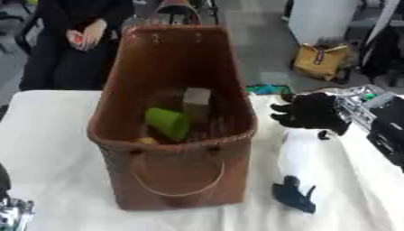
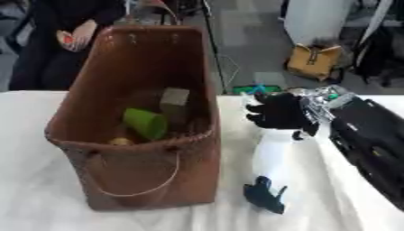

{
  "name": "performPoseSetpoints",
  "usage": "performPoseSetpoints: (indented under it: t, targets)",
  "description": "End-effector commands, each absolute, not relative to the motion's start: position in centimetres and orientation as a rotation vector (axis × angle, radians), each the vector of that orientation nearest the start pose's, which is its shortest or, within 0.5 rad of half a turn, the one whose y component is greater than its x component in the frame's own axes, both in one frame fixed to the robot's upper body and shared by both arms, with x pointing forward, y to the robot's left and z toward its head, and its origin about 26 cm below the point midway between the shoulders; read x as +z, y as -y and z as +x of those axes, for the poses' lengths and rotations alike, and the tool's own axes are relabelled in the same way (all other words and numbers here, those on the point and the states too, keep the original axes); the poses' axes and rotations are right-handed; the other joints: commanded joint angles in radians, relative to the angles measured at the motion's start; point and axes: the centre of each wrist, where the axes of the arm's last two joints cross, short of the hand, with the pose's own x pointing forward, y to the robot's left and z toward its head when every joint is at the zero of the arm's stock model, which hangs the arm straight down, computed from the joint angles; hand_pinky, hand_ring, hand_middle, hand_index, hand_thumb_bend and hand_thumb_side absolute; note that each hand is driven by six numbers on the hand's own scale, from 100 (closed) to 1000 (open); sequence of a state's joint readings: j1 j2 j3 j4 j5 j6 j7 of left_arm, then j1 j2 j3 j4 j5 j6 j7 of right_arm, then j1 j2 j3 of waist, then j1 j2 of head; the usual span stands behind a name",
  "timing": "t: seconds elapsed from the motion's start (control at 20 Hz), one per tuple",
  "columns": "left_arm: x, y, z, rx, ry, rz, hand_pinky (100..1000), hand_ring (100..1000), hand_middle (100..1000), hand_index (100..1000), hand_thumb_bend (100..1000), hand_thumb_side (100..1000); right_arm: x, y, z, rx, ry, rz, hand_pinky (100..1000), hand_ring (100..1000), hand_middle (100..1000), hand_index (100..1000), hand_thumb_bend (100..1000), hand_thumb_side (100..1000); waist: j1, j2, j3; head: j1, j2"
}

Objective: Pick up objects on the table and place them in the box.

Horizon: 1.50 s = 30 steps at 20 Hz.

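White object [image 1: 293, 195] on table [image 1: 55, 135], right hand [image 1: 312, 112] above, fingers open, empty, beside basket [image 1: 175, 113]

Tall brown basket [image 1: 173, 149] walls off the table's [image 1: 47, 135] middle (top's open though), white spray bottle [image 1: 296, 191] lies beside it.

This looks like a lab or open workroom. A bench [image 1: 47, 135] draped in white cloth stands on a grey floor [image 1: 260, 49], and beyond it a yellow bag [image 1: 319, 61] lies on the floor beside dark equipment stands [image 2: 371, 49] and a white cabinet [image 1: 328, 18].
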<state>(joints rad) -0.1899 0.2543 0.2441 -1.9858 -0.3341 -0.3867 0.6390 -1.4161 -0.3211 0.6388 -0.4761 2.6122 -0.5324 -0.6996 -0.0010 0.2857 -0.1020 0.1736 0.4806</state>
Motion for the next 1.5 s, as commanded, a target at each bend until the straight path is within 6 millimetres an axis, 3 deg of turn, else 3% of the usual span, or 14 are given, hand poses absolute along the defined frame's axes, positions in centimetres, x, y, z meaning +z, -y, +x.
performPoseSetpoints:
  t: [0.05, 0.7, 1.2, 1.5]
  targets:
    - [18.4, -32.3, 28.2, -0.414, -3.220, -1.165, 712, 701, 834, 714, 100, 942, 28.0, 15.9, 52.3, -1.998, -0.643, 0.852, 794, 1000, 1000, 1000, 511, 842, 0.003, -0.014, 0.005, 0.004, -0.014]
    - [18.5, -32.4, 28.3, -0.424, -3.214, -1.169, 714, 701, 835, 714, 100, 945, 27.1, 16.4, 52.7, -2.174, -0.698, 0.726, 804, 1000, 1000, 1000, 463, 880, 0.002, -0.006, 0.008, 0.007, -0.013]
    - [18.7, -32.4, 28.3, -0.415, -3.207, -1.175, 715, 701, 836, 714, 100, 952, 27.4, 15.8, 52.6, -2.175, -0.662, 0.702, 807, 1000, 1000, 1000, 450, 888, -0.007, -0.003, 0.002, 0.004, -0.022]
    - [18.8, -32.4, 28.3, -0.419, -3.207, -1.173, 716, 701, 836, 714, 100, 953, 25.9, 16.3, 53.1, -2.231, -0.749, 0.687, 797, 1000, 1000, 1000, 433, 870, -0.004, 0.001, 0.003, 0.009, -0.027]
